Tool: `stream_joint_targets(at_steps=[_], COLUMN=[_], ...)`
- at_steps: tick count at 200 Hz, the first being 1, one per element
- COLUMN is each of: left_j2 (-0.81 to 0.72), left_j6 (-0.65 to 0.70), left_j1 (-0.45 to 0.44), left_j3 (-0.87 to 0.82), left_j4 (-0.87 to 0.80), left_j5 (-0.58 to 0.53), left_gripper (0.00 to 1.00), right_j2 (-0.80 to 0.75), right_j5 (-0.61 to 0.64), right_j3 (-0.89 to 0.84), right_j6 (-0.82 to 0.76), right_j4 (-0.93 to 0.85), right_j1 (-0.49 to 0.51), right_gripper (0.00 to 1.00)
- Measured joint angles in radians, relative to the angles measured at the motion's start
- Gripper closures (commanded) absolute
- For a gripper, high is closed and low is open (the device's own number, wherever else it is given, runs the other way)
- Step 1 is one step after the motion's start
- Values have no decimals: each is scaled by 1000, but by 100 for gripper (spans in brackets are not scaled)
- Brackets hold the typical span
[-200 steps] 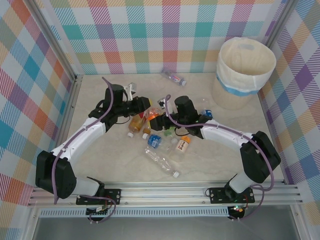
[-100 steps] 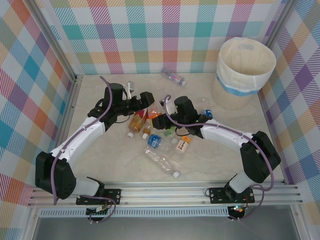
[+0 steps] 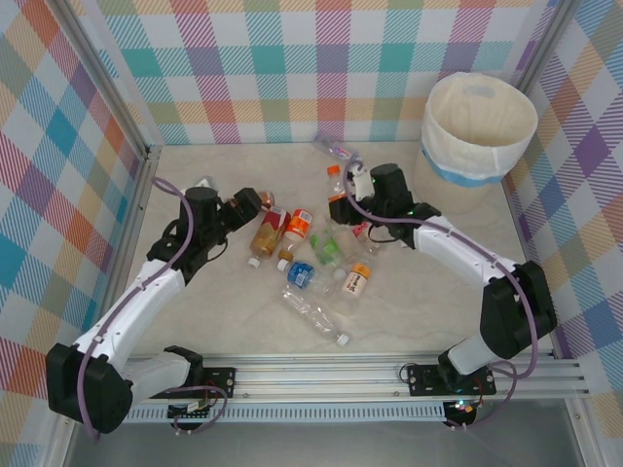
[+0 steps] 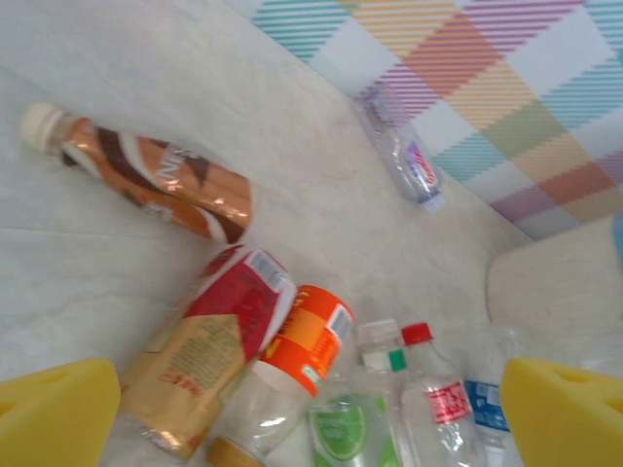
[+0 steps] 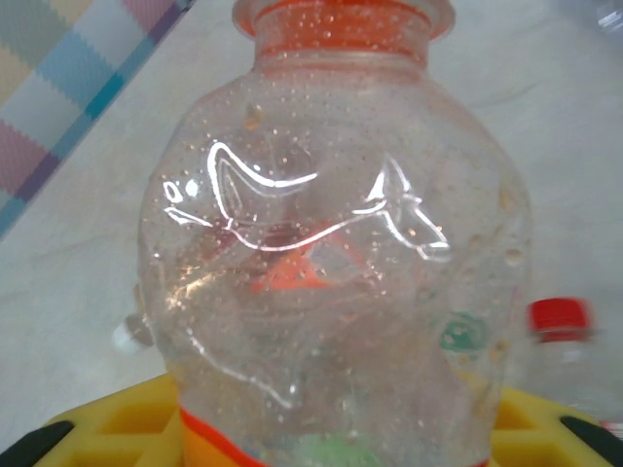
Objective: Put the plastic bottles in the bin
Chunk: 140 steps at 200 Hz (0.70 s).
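Right gripper [image 3: 340, 200]: clamped on the clear bottle [image 5: 331, 282], yellow fingers [image 5: 107, 428] at its lower body.
Clear bottle: see-through, droplets inside, orange cap pointing away from the gripper, orange label edge at the fingers; writing hidden.
Left gripper [image 3: 255, 203]: jaws spread wide, nothing between them.
Brown bottle [image 4: 156, 180]: ahead-left of the left gripper, lying flat, cream cap, swirled label, letters "NE" legible.
Red-tan bottle [image 4: 219, 345]: just ahead of one finger, touching the orange-label bottle [image 4: 304, 341]; print too small to read.
Green-label bottle [image 4: 346, 433], red-cap bottle [image 4: 433, 394]: ahead between the fingers, side by side.
Bin [image 3: 477, 156]: cream-white, blue band, right of the right gripper, apart from it.
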Motion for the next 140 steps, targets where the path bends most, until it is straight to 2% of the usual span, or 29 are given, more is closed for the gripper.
stream_joint_targets(at_steps=[42,76,140], left_j2=[-89,-117,-157], left_j6=[-104,-125,-102], left_j1=[60,89,95], left_j3=[-144,-172,-185], left_j4=[5,8,74], left_j5=[-37,-15,72], left_gripper=[0,0,0], right_j2=[-1,15,195], right_j5=[43,62,227], right_j3=[172,338,699], right_j6=[-35,-61,-85], right_j4=[-29,-62,-137], right_j1=[-160,-275,-391], right_gripper=[62,61,60])
